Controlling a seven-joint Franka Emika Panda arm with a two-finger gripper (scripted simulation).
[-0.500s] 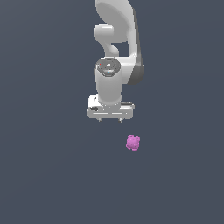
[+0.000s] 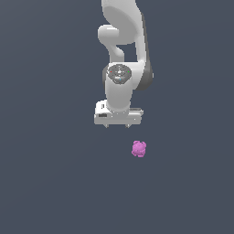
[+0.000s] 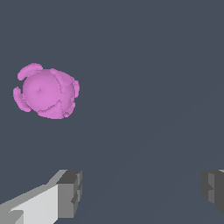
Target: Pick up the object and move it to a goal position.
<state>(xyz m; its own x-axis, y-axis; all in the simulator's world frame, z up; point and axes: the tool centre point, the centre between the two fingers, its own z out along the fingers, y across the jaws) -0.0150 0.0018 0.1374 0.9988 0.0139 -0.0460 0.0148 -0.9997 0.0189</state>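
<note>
Since the earlier frame your gripper (image 2: 118,124) has shifted only slightly, and the object (image 2: 139,149) has not moved. You are in the approach step: nothing is grasped. Centre frame, the jaws stand wide apart and empty. Right of centre and lower in the exterior view, the pink blob lies apart from the fingers (image 3: 70,193). Next, I judge, you need to centre over it, then descend.
</note>
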